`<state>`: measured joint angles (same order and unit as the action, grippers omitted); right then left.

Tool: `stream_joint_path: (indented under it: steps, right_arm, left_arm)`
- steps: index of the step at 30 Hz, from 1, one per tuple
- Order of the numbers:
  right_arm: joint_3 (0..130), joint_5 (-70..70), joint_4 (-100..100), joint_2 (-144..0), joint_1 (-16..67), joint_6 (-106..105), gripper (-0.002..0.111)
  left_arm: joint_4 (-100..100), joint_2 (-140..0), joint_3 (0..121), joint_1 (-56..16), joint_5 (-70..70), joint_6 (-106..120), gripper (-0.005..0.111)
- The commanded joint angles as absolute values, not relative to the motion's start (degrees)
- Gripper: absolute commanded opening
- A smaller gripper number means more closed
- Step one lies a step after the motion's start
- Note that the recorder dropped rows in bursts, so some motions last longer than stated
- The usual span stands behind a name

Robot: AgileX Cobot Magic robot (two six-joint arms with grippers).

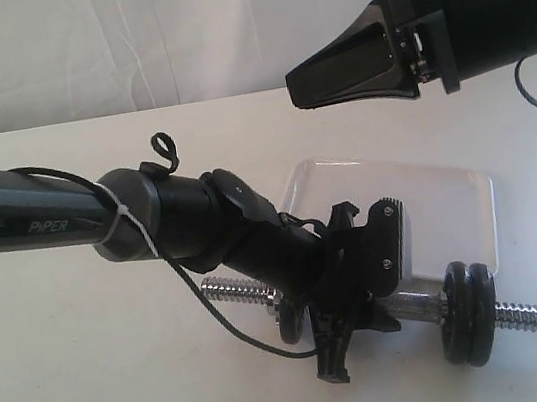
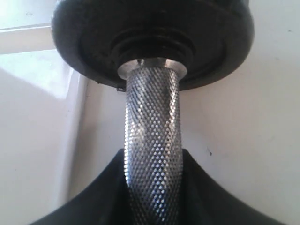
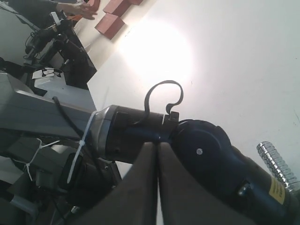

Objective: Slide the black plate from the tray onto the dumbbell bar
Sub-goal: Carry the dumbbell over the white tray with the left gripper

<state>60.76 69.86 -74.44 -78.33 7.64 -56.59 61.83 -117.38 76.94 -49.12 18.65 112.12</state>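
The chrome dumbbell bar [image 1: 533, 315] lies on the table in front of the white tray [image 1: 450, 196]. Two black plates [image 1: 468, 315] sit side by side near its right threaded end, and another black plate [image 1: 289, 324] shows by the left end, partly hidden behind the arm. My left gripper [image 1: 356, 301] is shut on the bar's middle. In the left wrist view the knurled bar [image 2: 152, 117] runs between the jaws of the left gripper [image 2: 152, 161] up to a black plate [image 2: 154, 42]. My right gripper [image 1: 350, 72] hovers high at the right, shut and holding nothing, as the right wrist view [image 3: 157, 149] also shows.
The left arm [image 1: 150, 219] stretches in from the left with a loose black cable [image 1: 225, 314] hanging under it. The tray's rim [image 2: 75, 117] lies close beside the bar. A white cloth hangs behind the table.
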Motion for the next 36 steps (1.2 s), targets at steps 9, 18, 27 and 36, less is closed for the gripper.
stream_joint_path:
  steps: [9, 18, 27, 36]
  right_arm:
    - [60.5, 70.0, -74.7, -78.0, 7.6, -56.4, 0.001]
    - [60.5, 70.0, -74.7, -78.0, 7.6, -56.4, 0.001]
    - [60.5, 70.0, -74.8, -78.0, 7.6, -56.4, 0.001]
    - [60.5, 70.0, -74.8, -78.0, 7.6, -56.4, 0.001]
  left_arm:
    - [70.6, -113.4, 79.7, -49.4, 21.0, 117.1, 0.000]
    - [70.6, -113.4, 79.7, -49.4, 20.1, 116.7, 0.007]
    - [70.6, -113.7, 79.7, -49.4, 20.5, 116.7, 0.031]
    - [69.7, -114.7, 79.7, -49.4, 21.0, 116.7, 0.031]
